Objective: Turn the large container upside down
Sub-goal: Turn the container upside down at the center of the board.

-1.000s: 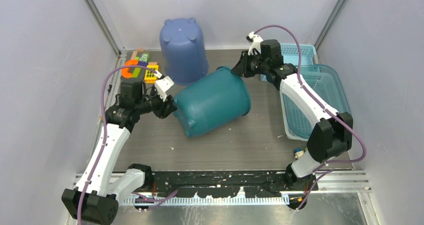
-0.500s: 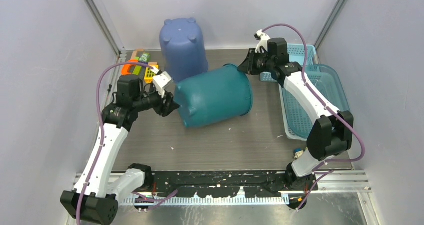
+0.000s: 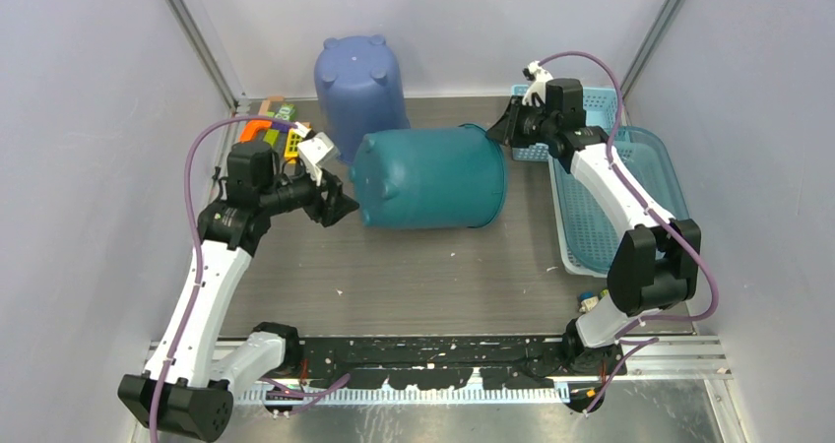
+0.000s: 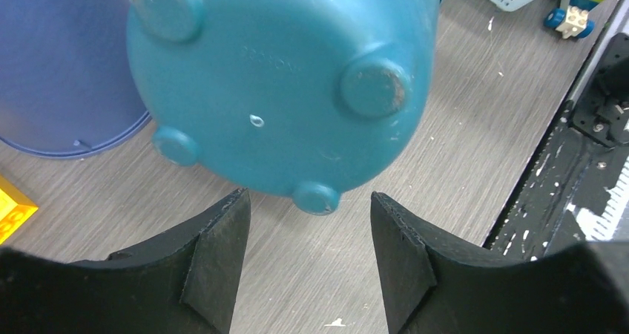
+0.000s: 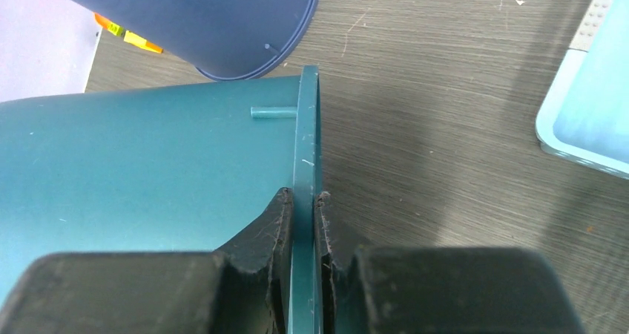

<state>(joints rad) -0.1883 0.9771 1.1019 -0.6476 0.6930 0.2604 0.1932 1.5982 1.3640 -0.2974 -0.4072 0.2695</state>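
At the centre of the desk [image 3: 443, 276] one large teal container [image 3: 428, 179] lies on its side, its base facing 9 o'clock and its open rim facing 3 o'clock. Four round feet [image 4: 374, 89] show on that base in the left wrist view. A second container, purple [image 3: 362, 94], stands upside down at 12 o'clock, just beside the teal one; four of its feet show from above.

Two arms work here. The left end effector [image 3: 338, 207] sits at 9 o'clock, released, its two fingers spread and just short of the teal base, touching nothing. The right end effector [image 5: 304, 200] is at 2 o'clock, clenched on the teal container's rim, one finger inside the wall and one outside.

Two pale blue baskets [image 3: 566, 236] lie along the 3 o'clock side, one partly over the other. A small heap of coloured blocks [image 3: 276, 133] rests at 10 o'clock, too bunched to count
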